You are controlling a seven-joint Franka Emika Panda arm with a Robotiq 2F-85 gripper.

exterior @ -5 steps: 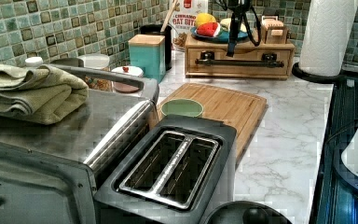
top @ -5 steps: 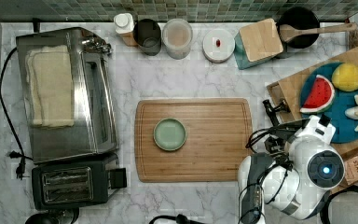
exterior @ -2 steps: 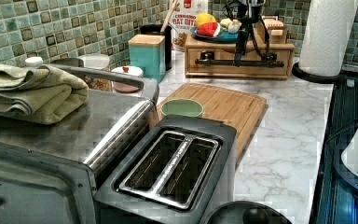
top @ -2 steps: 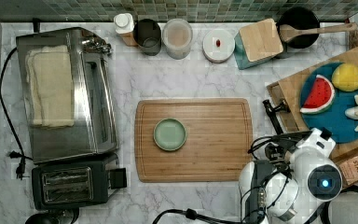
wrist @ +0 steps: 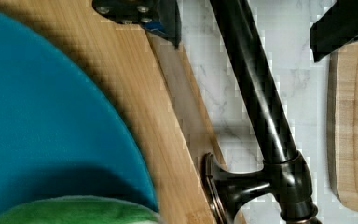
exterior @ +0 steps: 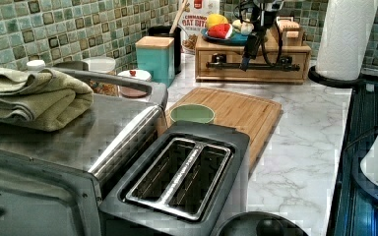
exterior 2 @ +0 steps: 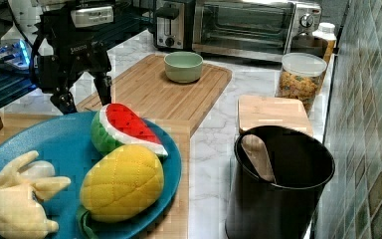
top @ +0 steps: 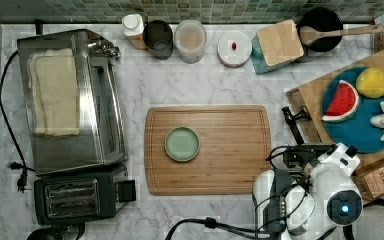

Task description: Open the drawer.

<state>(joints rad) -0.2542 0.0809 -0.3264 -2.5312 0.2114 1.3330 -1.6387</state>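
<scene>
The drawer (exterior: pixel 226 58) is the light wooden front of a box unit (top: pixel 310 95) at the top view's right. Its long black bar handle (exterior: pixel 275 67) (top: pixel 294 125) (wrist: pixel 261 107) sits on black brackets. My gripper (exterior: pixel 246 61) (top: pixel 295 156) (exterior 2: pixel 83 97) hangs right at the drawer front, at handle height. In the wrist view the gripper (wrist: pixel 242 18) is open and straddles the bar, with one of its fingers (wrist: pixel 140 11) over the wooden front and the other over the marble counter. Neither finger touches the handle. The drawer front looks pushed in.
A blue plate (top: pixel 365 135) with toy fruit rests on top of the box unit. The bamboo cutting board (top: pixel 230 165) with a green bowl (top: pixel 182 143) lies just beside the handle. A teal box (top: pixel 275 47), a black utensil pot (top: pixel 320 22), jars, a toaster oven and a toaster stand further off.
The arm has shifted toward the top view's bottom and the gripper has come down in front of the drawer to handle level. Nothing else has moved.
</scene>
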